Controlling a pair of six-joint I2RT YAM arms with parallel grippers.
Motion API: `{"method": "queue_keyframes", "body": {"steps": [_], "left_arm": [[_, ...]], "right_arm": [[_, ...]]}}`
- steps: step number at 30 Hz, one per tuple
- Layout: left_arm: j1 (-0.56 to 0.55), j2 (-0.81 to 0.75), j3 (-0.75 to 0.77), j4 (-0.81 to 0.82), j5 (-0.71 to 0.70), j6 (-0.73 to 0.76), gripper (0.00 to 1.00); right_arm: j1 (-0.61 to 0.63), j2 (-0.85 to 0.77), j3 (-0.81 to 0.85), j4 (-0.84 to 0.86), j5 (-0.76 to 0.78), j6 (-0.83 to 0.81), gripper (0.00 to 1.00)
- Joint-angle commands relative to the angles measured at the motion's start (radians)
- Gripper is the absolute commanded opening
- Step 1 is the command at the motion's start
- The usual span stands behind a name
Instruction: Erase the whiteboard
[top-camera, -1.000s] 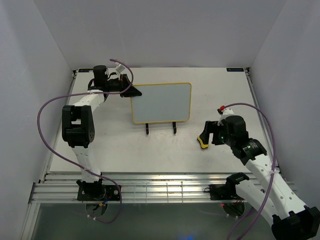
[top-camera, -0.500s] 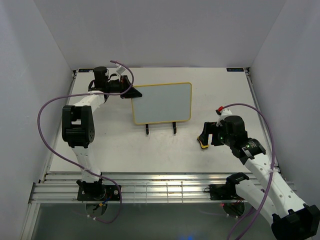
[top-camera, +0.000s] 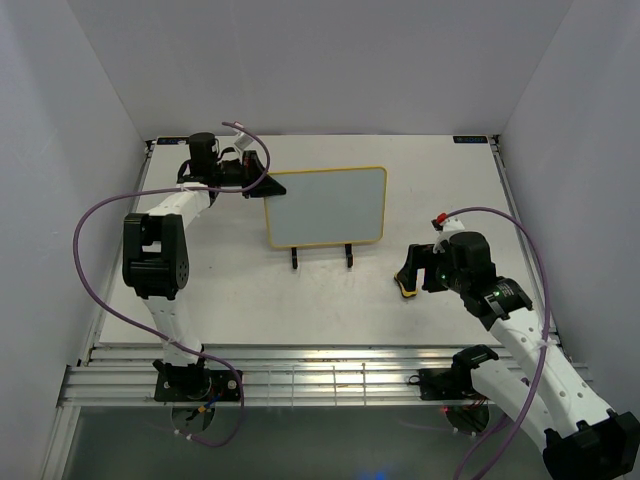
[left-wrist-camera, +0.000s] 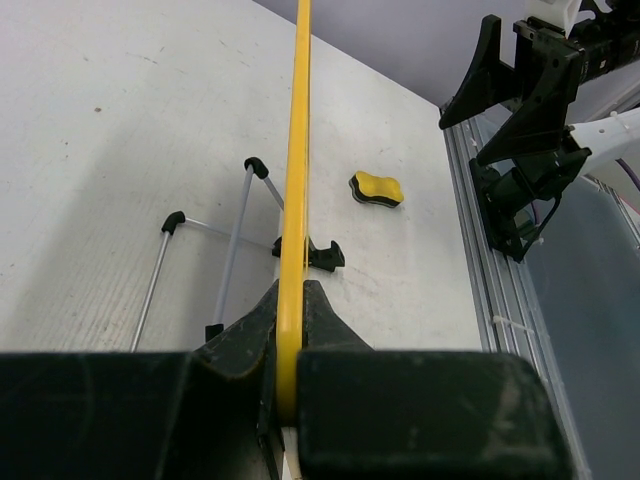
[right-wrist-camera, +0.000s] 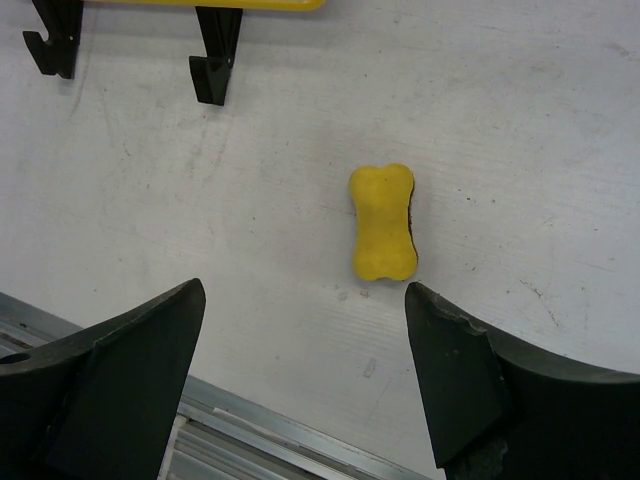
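Top external view showed a white table (top-camera: 250, 290) boxed in by plain pale walls (top-camera: 300, 60) on three sides, with a ribbed aluminium rail (top-camera: 320, 380) running along its near edge where the two arms were bolted. The tabletop was matte and lightly scuffed, with faint grey specks visible from the wrist cameras. The whiteboard (top-camera: 327, 207) stood near the middle of the table, towards the back, propped on a thin silver-grey wire stand (top-camera: 322, 258), its face a plain pale grey-white inside the yellow rim. The left gripper (top-camera: 268, 183) reached in from the far left and was clamped on the board's upper left corner; from the left wrist, its two dark fingers (left-wrist-camera: 245, 335) pinched the yellow edge between them, and the board ran away edge-on like a straight yellow line. The right gripper (top-camera: 410, 272) hung low over the table to the right of the stand, jaws spread wide and holding nothing. Below it, between the two fingers as the right wrist saw them, the small yellow eraser (right-wrist-camera: 383, 222) lay flat on the table, apart from both fingers and well clear of the stand's black feet.
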Motion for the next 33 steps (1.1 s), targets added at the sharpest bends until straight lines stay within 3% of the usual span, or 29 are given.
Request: {"method": "queue_keyframes", "body": {"steps": [1,17,33], "left_arm": [[-0.006,-0.075,-0.005,0.019,0.353,0.024,0.0],[-0.005,-0.194,0.002,0.022,0.326,0.018,0.0],[-0.006,-0.118,-0.022,0.053,0.357,-0.037,0.0]], "right_arm": [[0.005,-0.015,-0.013,0.015,-0.009,-0.011,0.86],[0.005,-0.013,-0.019,0.018,-0.009,-0.014,0.86],[0.005,-0.017,-0.02,0.016,-0.009,-0.017,0.87]]}}
